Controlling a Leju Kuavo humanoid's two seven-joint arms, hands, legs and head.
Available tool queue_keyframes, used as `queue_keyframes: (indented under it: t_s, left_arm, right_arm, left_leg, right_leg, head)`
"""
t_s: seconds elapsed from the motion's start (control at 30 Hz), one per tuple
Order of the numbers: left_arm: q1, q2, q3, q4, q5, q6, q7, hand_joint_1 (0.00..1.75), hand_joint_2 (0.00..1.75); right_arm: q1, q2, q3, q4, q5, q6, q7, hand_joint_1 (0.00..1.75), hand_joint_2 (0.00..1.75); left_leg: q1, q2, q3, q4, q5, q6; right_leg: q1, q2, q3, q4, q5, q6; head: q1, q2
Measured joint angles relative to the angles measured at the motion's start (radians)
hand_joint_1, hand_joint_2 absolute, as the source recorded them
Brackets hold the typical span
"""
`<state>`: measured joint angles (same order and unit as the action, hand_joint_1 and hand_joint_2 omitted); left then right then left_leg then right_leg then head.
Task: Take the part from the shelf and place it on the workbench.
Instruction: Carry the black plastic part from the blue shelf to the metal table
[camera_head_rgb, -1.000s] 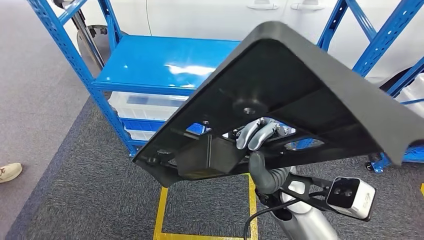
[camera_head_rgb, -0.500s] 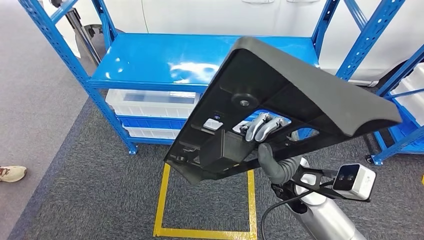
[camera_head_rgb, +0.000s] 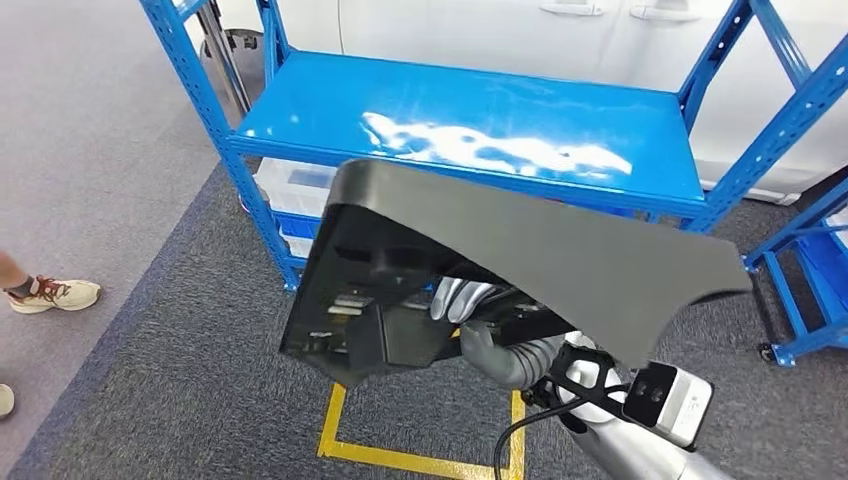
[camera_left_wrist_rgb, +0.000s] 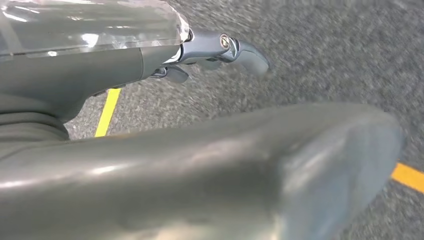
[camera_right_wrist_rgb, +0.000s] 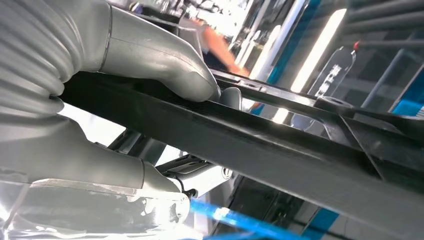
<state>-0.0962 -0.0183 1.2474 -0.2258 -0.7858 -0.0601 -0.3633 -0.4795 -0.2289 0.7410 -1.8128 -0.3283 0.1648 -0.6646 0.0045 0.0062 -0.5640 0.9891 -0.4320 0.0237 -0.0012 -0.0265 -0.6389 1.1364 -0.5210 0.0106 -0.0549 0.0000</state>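
my right hand (camera_head_rgb: 470, 300) grips the large dark grey moulded plastic panel (camera_head_rgb: 540, 250) by its long edge, thumb (camera_right_wrist_rgb: 155, 55) on one face of the edge and fingers on the other, so the wide sheet cannot swing on me. i carry it tilted in front of my chest, clear of the blue steel shelf rack (camera_head_rgb: 480, 130), whose top board is bare. the part is off the shelf and in the air over the grey carpet with its yellow floor tape (camera_head_rgb: 400, 458). no bench is in sight, so i judge the carrying is still ahead. my left hand (camera_left_wrist_rgb: 220, 50) hangs over the carpet holding nothing, fingers loosely apart. a person's shoe (camera_head_rgb: 60, 293) stands at the carpet's edge.
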Motion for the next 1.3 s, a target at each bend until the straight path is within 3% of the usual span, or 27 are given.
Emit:
queue_keyframes:
  t_s: [0.07, 0.1, 0.13, 0.17, 0.23, 0.3, 0.37, 0.4, 0.47, 0.53, 0.6, 0.63, 0.7, 0.77, 0.83, 0.9, 0.97, 1.03, 1.07, 1.1, 1.13, 1.17, 1.2, 1.27, 1.3]
  left_arm:
    - [-0.001, 0.000, 0.000, 0.000, -0.008, -0.001, 0.013, 0.00, 0.00]
    - [0.000, 0.000, 0.000, 0.000, -0.013, -0.001, 0.020, 0.00, 0.00]
    - [0.002, 0.000, 0.000, 0.000, -0.018, -0.001, 0.028, 0.00, 0.00]
    - [0.002, 0.000, 0.000, 0.000, -0.022, -0.001, 0.034, 0.00, 0.00]
    - [0.002, -0.001, -0.001, 0.000, -0.029, -0.002, 0.043, 0.00, 0.00]
    - [0.001, -0.002, -0.003, 0.000, -0.035, -0.002, 0.047, 0.00, 0.00]
    - [0.003, -0.002, -0.004, 0.000, -0.040, -0.002, 0.048, 0.00, 0.00]
    - [0.005, -0.001, -0.004, 0.000, -0.041, -0.002, 0.049, 0.00, 0.00]
    - [0.007, -0.001, -0.005, 0.000, -0.042, 0.004, 0.048, 0.00, 0.00]
    - [0.004, -0.001, -0.006, 0.000, -0.048, 0.016, 0.042, 0.00, 0.00]
    - [0.005, -0.002, -0.009, 0.000, -0.061, 0.025, 0.028, 0.00, 0.00]
    - [0.007, -0.003, -0.012, 0.000, -0.067, 0.027, 0.020, 0.00, 0.00]
    - [0.010, -0.005, -0.017, 0.000, -0.076, 0.027, 0.008, 0.00, 0.00]
    - [0.007, -0.007, -0.024, 0.001, -0.083, 0.018, 0.005, 0.00, 0.00]
    - [0.005, -0.011, -0.031, 0.001, -0.091, 0.005, 0.010, 0.00, 0.00]
    - [0.007, -0.013, -0.035, 0.002, -0.099, -0.004, 0.019, 0.00, 0.00]
    - [0.007, -0.017, -0.038, 0.003, -0.103, -0.008, 0.024, 0.00, 0.00]
    - [0.004, -0.019, -0.042, 0.004, -0.105, -0.010, 0.026, 0.00, 0.00]
    - [0.002, -0.020, -0.043, 0.004, -0.105, -0.010, 0.027, 0.00, 0.00]
    - [0.002, -0.020, -0.045, 0.004, -0.105, -0.010, 0.028, 0.00, 0.00]
    - [0.003, -0.020, -0.046, 0.004, -0.105, -0.010, 0.030, 0.00, 0.00]
    - [0.004, -0.021, -0.048, 0.004, -0.105, -0.008, 0.033, 0.00, 0.00]
    - [0.005, -0.023, -0.049, 0.004, -0.105, -0.007, 0.036, 0.00, 0.00]
    - [0.004, -0.029, -0.051, 0.006, -0.105, -0.001, 0.042, 0.00, 0.00]
    - [0.003, -0.032, -0.052, 0.008, -0.105, 0.002, 0.043, 0.00, 0.00]
  right_arm:
    - [0.014, 0.001, 0.001, -0.004, 0.018, 0.017, 0.000, 1.75, 1.75]
    - [0.026, 0.002, 0.000, -0.009, 0.032, 0.028, 0.000, 1.75, 1.75]
    - [0.039, 0.004, -0.002, -0.016, 0.046, 0.036, 0.000, 1.75, 1.75]
    - [0.051, 0.005, -0.006, -0.026, 0.057, 0.041, 0.000, 1.75, 1.75]
    - [0.071, 0.007, -0.017, -0.045, 0.067, 0.051, -0.001, 1.75, 1.75]
    - [0.094, 0.011, -0.040, -0.057, 0.072, 0.092, -0.001, 1.75, 1.75]
    - [0.116, 0.022, -0.075, -0.060, 0.080, 0.146, -0.001, 1.75, 1.75]
    - [0.123, 0.031, -0.093, -0.060, 0.085, 0.173, -0.001, 1.75, 1.75]
    - [0.142, 0.061, -0.129, -0.061, 0.099, 0.241, -0.001, 1.75, 1.75]
    - [0.173, 0.101, -0.165, -0.065, 0.121, 0.301, -0.001, 1.75, 1.75]
    - [0.201, 0.129, -0.191, -0.071, 0.146, 0.321, -0.001, 1.75, 1.75]
    - [0.213, 0.140, -0.199, -0.075, 0.158, 0.321, -0.001, 1.75, 1.75]
    - [0.234, 0.159, -0.209, -0.089, 0.177, 0.325, -0.001, 1.75, 1.75]
    - [0.243, 0.173, -0.217, -0.102, 0.182, 0.333, -0.001, 1.75, 1.75]
    - [0.243, 0.180, -0.224, -0.109, 0.181, 0.339, -0.001, 1.75, 1.75]
    - [0.235, 0.183, -0.227, -0.110, 0.178, 0.340, -0.001, 1.75, 1.75]
    - [0.224, 0.184, -0.229, -0.108, 0.173, 0.339, -0.001, 1.75, 1.75]
    - [0.220, 0.183, -0.233, -0.106, 0.171, 0.337, -0.001, 1.75, 1.75]
    - [0.221, 0.183, -0.234, -0.104, 0.171, 0.337, -0.001, 1.75, 1.75]
    - [0.221, 0.183, -0.234, -0.101, 0.171, 0.336, -0.001, 1.75, 1.75]
    - [0.221, 0.183, -0.235, -0.099, 0.171, 0.335, -0.001, 1.75, 1.75]
    - [0.220, 0.183, -0.235, -0.098, 0.171, 0.334, -0.001, 1.75, 1.75]
    - [0.219, 0.182, -0.235, -0.097, 0.171, 0.334, -0.001, 1.75, 1.75]
    - [0.213, 0.181, -0.235, -0.097, 0.170, 0.334, -0.001, 1.75, 1.75]
    - [0.210, 0.180, -0.234, -0.096, 0.169, 0.335, -0.001, 1.75, 1.75]
  left_leg:
    - [0.000, -0.020, -0.005, 0.001, 0.003, 0.004]
    - [0.000, -0.031, -0.006, 0.003, 0.003, 0.004]
    - [0.000, -0.044, -0.007, 0.005, 0.003, 0.003]
    - [0.000, -0.057, -0.007, 0.008, 0.003, 0.002]
    - [-0.001, -0.080, -0.011, 0.018, -0.001, -0.004]
    - [0.000, -0.101, -0.020, 0.024, -0.002, -0.015]
    - [0.003, -0.121, -0.027, 0.022, 0.001, -0.028]
    - [0.004, -0.116, -0.030, 0.025, 0.000, -0.033]
    - [0.002, -0.075, -0.050, 0.068, -0.029, -0.042]
    - [0.006, -0.030, -0.105, 0.187, -0.091, -0.050]
    - [0.010, -0.019, -0.154, 0.291, -0.127, -0.058]
    - [0.012, -0.016, -0.154, 0.295, -0.119, -0.060]
    - [0.014, 0.004, -0.095, 0.187, -0.057, -0.061]
    - [0.007, 0.044, -0.028, 0.060, -0.015, -0.051]
    - [-0.001, 0.055, -0.013, 0.021, -0.012, -0.036]
    - [0.001, 0.033, -0.016, 0.020, -0.008, -0.021]
    - [0.004, 0.013, -0.015, 0.015, -0.001, -0.008]
    - [0.004, -0.008, -0.018, 0.014, 0.003, 0.001]
    - [0.002, -0.020, -0.021, 0.014, 0.005, 0.003]
    - [0.001, -0.034, -0.023, 0.015, 0.006, 0.005]
    - [-0.001, -0.048, -0.024, 0.016, 0.006, 0.005]
    - [-0.002, -0.063, -0.024, 0.018, 0.007, 0.006]
    - [-0.003, -0.078, -0.024, 0.021, 0.007, 0.005]
    - [-0.003, -0.104, -0.029, 0.027, 0.007, 0.001]
    - [-0.001, -0.116, -0.034, 0.030, 0.008, -0.004]
  right_leg:
    - [-0.003, 0.016, -0.058, 0.130, -0.056, 0.003]
    - [-0.004, 0.017, -0.072, 0.162, -0.060, 0.004]
    - [-0.005, 0.018, -0.068, 0.154, -0.044, 0.004]
    - [-0.007, 0.024, -0.045, 0.108, -0.012, 0.003]
    - [-0.011, 0.064, 0.021, -0.031, 0.052, -0.003]
    - [-0.012, 0.098, 0.053, -0.104, 0.070, -0.006]
    - [-0.011, 0.087, 0.055, -0.111, 0.069, -0.010]
    - [-0.012, 0.076, 0.057, -0.116, 0.071, -0.015]
    - [-0.017, 0.052, 0.063, -0.127, 0.074, -0.026]
    - [-0.014, 0.025, 0.065, -0.130, 0.074, -0.032]
    - [-0.013, -0.003, 0.065, -0.129, 0.072, -0.033]
    - [-0.013, -0.016, 0.065, -0.129, 0.070, -0.033]
    - [-0.013, -0.039, 0.069, -0.128, 0.066, -0.028]
    - [-0.008, -0.059, 0.074, -0.126, 0.062, -0.020]
    - [-0.002, -0.075, 0.076, -0.125, 0.060, -0.010]
    - [-0.004, -0.085, 0.078, -0.123, 0.056, 0.002]
    - [-0.009, -0.052, 0.064, -0.084, 0.025, 0.012]
    - [-0.011, -0.001, 0.011, 0.034, -0.040, 0.016]
    - [-0.011, 0.012, -0.023, 0.104, -0.069, 0.016]
    - [-0.011, 0.018, -0.049, 0.156, -0.082, 0.015]
    - [-0.011, 0.020, -0.058, 0.170, -0.074, 0.013]
    - [-0.011, 0.024, -0.047, 0.143, -0.047, 0.009]
    - [-0.011, 0.035, -0.020, 0.081, -0.008, 0.004]
    - [-0.012, 0.087, 0.038, -0.052, 0.048, -0.006]
    - [-0.012, 0.108, 0.054, -0.092, 0.060, -0.008]
  head:
    - [0.000, 0.000]
    - [0.000, 0.000]
    - [0.000, 0.000]
    - [0.000, 0.000]
    - [0.000, 0.000]
    - [0.000, 0.000]
    - [0.000, 0.000]
    - [0.000, 0.000]
    - [0.000, 0.000]
    - [0.000, 0.000]
    - [0.000, 0.000]
    - [0.000, 0.000]
    - [0.000, 0.000]
    - [0.000, 0.000]
    - [0.000, 0.000]
    - [0.000, 0.000]
    - [0.000, 0.000]
    - [0.000, 0.000]
    - [0.000, 0.000]
    - [0.000, 0.000]
    - [0.000, 0.000]
    - [0.000, 0.000]
    - [0.000, 0.000]
    - [0.000, 0.000]
    - [0.000, 0.000]
